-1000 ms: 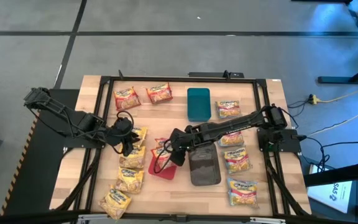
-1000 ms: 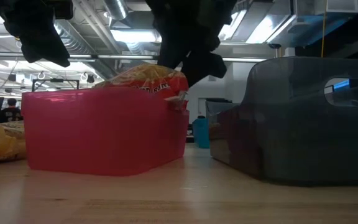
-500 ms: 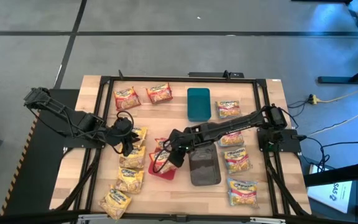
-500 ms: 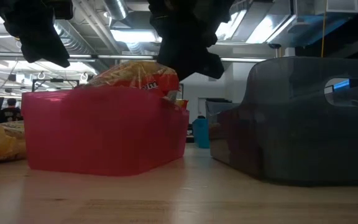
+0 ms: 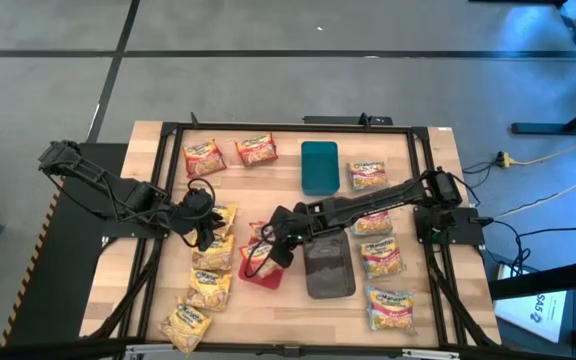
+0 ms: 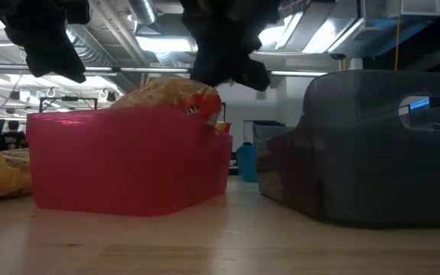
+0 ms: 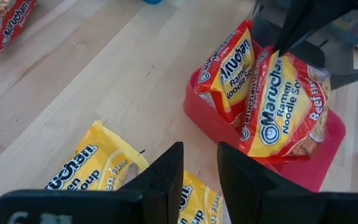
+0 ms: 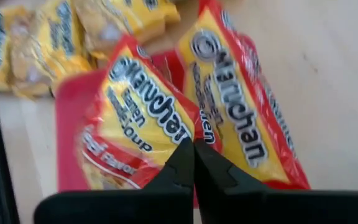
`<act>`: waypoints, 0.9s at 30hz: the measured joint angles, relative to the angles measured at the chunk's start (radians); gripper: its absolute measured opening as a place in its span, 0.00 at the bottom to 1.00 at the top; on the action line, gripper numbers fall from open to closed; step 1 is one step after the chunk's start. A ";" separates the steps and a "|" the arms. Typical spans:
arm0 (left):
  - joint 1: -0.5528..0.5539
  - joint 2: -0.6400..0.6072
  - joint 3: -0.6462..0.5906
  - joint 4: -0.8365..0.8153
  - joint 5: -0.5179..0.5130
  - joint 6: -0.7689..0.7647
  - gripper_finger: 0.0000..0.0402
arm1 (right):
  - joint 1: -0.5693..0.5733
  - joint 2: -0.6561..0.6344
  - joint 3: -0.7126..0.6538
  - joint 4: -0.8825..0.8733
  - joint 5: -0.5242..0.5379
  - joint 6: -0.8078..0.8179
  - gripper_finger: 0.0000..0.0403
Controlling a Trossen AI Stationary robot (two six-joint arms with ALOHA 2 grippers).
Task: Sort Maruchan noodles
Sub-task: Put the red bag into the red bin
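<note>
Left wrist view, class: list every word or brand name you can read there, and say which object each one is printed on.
"Maruchan Ramen Noodle Soup", "Beef": front red packet in the pink tray.
"Maruchan Ramen Noodle": second red packet behind it.
"Maruchan", "Flavor": yellow packet on the table.
"Maruchan", partly cut off: red packet at the picture's corner.
Smaller print on all packets: too small to read.

Red tray [image 6: 128, 164] wall hiding lower halves of its red noodle packets [image 6: 176, 95]
</note>
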 joint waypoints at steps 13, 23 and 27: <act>0.000 0.000 0.000 -0.006 -0.003 0.000 0.23 | 0.079 -0.001 0.141 -0.041 0.187 -0.035 0.00; 0.000 0.000 0.000 -0.004 -0.009 0.026 0.23 | 0.120 0.055 0.063 -0.071 0.264 0.031 0.00; 0.000 0.000 0.000 -0.001 -0.009 0.026 0.23 | 0.117 0.083 0.062 -0.041 0.234 0.046 0.00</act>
